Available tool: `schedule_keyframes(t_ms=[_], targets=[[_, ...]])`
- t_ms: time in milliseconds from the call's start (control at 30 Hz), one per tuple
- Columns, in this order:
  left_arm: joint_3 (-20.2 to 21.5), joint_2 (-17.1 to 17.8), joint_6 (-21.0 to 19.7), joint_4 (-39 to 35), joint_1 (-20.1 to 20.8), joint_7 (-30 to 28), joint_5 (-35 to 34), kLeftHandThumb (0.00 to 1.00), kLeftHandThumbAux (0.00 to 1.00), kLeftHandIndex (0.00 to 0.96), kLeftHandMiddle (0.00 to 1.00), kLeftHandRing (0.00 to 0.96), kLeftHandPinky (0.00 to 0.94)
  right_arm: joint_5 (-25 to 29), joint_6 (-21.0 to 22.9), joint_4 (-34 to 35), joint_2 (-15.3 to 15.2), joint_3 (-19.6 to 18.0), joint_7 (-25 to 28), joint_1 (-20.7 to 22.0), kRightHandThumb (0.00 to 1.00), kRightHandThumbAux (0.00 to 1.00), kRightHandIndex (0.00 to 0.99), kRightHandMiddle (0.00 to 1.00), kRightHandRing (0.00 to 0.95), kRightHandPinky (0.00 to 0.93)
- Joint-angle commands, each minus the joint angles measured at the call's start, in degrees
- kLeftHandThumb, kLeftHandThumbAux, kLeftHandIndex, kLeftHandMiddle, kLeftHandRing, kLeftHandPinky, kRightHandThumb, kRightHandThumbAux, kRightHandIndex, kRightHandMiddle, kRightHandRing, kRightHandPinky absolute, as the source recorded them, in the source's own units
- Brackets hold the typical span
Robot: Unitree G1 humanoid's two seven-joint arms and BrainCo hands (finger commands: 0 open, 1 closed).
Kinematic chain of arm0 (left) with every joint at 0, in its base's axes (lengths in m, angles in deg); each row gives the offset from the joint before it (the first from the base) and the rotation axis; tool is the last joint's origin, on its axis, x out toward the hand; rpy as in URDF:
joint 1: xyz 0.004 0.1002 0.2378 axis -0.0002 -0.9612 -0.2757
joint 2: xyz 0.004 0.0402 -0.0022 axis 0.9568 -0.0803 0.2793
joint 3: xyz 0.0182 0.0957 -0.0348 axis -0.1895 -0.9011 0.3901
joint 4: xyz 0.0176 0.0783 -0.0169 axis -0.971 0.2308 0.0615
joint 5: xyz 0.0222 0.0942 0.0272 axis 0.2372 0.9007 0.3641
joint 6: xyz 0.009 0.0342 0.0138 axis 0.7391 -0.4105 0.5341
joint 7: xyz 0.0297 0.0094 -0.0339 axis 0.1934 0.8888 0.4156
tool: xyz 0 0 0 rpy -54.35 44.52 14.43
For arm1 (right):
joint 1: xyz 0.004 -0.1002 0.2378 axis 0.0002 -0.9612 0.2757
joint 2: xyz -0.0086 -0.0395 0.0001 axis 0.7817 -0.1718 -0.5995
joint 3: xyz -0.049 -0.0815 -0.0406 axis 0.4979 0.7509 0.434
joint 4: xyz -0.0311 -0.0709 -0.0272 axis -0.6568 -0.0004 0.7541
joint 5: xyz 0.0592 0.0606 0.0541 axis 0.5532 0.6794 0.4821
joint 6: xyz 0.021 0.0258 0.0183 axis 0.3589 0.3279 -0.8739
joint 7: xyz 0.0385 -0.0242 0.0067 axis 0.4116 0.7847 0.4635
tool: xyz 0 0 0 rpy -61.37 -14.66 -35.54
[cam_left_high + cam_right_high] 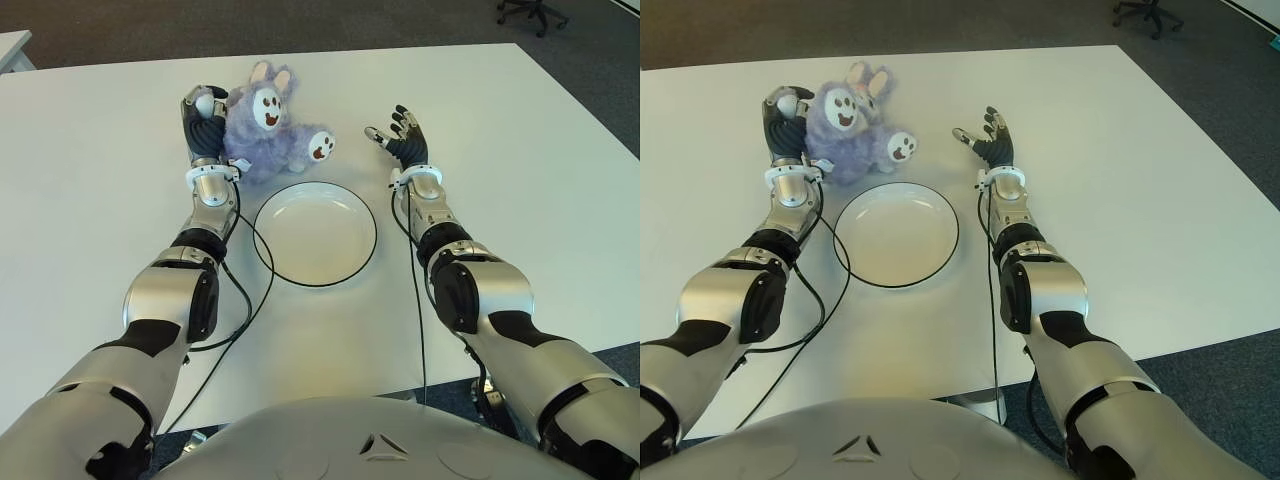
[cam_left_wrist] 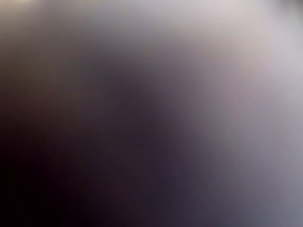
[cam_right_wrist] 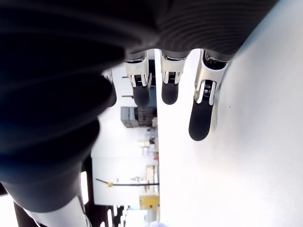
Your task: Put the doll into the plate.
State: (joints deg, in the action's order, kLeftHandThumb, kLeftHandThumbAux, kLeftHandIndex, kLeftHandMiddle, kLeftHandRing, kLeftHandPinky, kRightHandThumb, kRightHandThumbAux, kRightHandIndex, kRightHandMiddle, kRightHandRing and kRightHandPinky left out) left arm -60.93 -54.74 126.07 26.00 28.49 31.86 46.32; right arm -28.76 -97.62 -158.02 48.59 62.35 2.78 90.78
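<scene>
A fluffy purple rabbit doll [image 1: 262,128] with a white face and white paws sits on the white table [image 1: 100,180], just behind the plate. The white plate [image 1: 345,262] with a thin dark rim lies between my two forearms. My left hand [image 1: 205,118] presses against the doll's left side with its fingers curled into the fur. Soft purple-grey fur [image 2: 213,94] fills the left wrist view. My right hand [image 1: 402,135] shows to the right of the doll and behind the plate's right edge, fingers [image 3: 201,113] spread and holding nothing.
Black cables [image 1: 250,290] run from both wrists along the table on either side of the plate. The table's far edge meets dark carpet, where an office chair base [image 1: 530,12] stands. The corner of another table [image 1: 12,45] shows at far left.
</scene>
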Motion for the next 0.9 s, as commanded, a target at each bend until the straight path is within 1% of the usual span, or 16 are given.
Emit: schedule_keyframes(t_ms=[33,100,133,167,200,300,333,367,500,633,667,733,767,833,867,900], targets=[[-0.8,0.1,-1.2,0.7,1.3,2.6,1.4,0.843,0.661,0.466,0.437,0.465,0.482,0.3,3.1,-3.1,0.7,-0.4,-0.2,-4.2,0.181,0.820,0.024,0.000,0.000,0.000],[-0.9,0.1,-1.4,0.9,1.5,3.0,1.7,0.844,0.659,0.460,0.449,0.507,0.537,0.4,3.1,-3.1,0.7,-0.5,-0.2,-4.1,0.183,0.821,0.025,0.000,0.000,0.000],[-0.9,0.1,-1.4,0.9,1.6,3.0,1.7,0.844,0.658,0.459,0.450,0.512,0.543,0.4,3.1,-3.1,0.7,-0.5,-0.2,-4.1,0.184,0.821,0.025,0.000,0.000,0.000],[-1.0,0.1,-1.4,0.9,1.7,3.1,1.7,0.845,0.657,0.453,0.459,0.540,0.569,0.4,3.1,-3.1,0.7,-0.5,-0.2,-4.1,0.184,0.822,0.025,0.000,0.000,0.000],[-0.9,0.1,-1.4,1.0,1.8,2.7,1.6,0.845,0.657,0.452,0.461,0.547,0.575,0.4,3.1,-3.1,0.7,-0.5,-0.2,-4.1,0.184,0.822,0.025,0.000,0.000,0.000],[-0.6,0.1,-1.2,1.2,2.1,2.0,1.1,0.845,0.655,0.438,0.481,0.623,0.620,0.4,3.1,-3.1,0.7,-0.5,-0.2,-4.1,0.183,0.825,0.025,0.000,0.000,0.000],[-0.5,0.0,-1.2,1.2,2.2,1.7,0.8,0.845,0.655,0.437,0.482,0.626,0.622,0.4,3.1,-3.1,0.7,-0.5,-0.2,-4.1,0.183,0.826,0.025,0.000,0.000,0.000],[-0.4,0.0,-1.3,1.3,2.2,1.4,0.6,0.844,0.655,0.421,0.502,0.663,0.666,0.4,3.2,-3.1,0.7,-0.5,-0.2,-4.1,0.183,0.830,0.025,0.000,0.000,0.000],[0.1,0.0,-1.7,1.5,2.6,0.5,0.0,0.842,0.657,0.409,0.511,0.709,0.702,0.5,3.1,-3.1,0.7,-0.6,-0.2,-4.0,0.185,0.838,0.029,0.000,0.000,0.000],[0.7,0.0,-1.9,1.7,2.8,-0.8,-0.8,0.842,0.658,0.408,0.512,0.725,0.710,0.5,3.0,-3.0,0.7,-0.6,-0.1,-4.0,0.187,0.839,0.030,0.000,0.000,0.000],[1.0,-0.1,-2.1,1.7,3.0,-1.1,-1.0,0.842,0.658,0.405,0.518,0.748,0.731,0.5,3.0,-3.0,0.7,-0.6,-0.1,-4.0,0.187,0.838,0.030,0.000,0.000,0.000],[1.3,-0.1,-2.6,1.9,3.2,-1.4,-1.4,0.842,0.658,0.403,0.523,0.763,0.734,0.4,3.0,-3.0,0.6,-0.6,-0.2,-3.9,0.187,0.836,0.029,0.000,0.000,0.000],[1.4,-0.1,-2.8,1.9,3.3,-1.4,-1.5,0.788,0.666,0.425,0.656,0.779,0.743,0.4,3.0,-3.0,0.6,-0.6,-0.2,-3.9,0.187,0.837,0.028,0.000,0.000,0.000],[1.5,-0.1,-3.2,2.0,3.5,-1.1,-1.5,0.736,0.673,0.445,0.793,0.800,0.743,0.4,3.0,-3.0,0.6,-0.6,-0.3,-3.9,0.186,0.836,0.028,0.000,0.000,0.000],[1.5,-0.1,-3.6,2.0,3.6,-0.7,-1.4,0.734,0.673,0.445,0.798,0.801,0.741,0.4,2.9,-3.0,0.6,-0.5,-0.4,-3.9,0.186,0.835,0.028,0.000,0.000,0.000],[1.5,-0.1,-3.9,2.1,3.7,-0.5,-1.3,0.732,0.674,0.445,0.812,0.804,0.659,0.4,2.9,-3.0,0.6,-0.5,-0.4,-3.9,0.173,0.836,0.029,0.000,0.000,0.000]])
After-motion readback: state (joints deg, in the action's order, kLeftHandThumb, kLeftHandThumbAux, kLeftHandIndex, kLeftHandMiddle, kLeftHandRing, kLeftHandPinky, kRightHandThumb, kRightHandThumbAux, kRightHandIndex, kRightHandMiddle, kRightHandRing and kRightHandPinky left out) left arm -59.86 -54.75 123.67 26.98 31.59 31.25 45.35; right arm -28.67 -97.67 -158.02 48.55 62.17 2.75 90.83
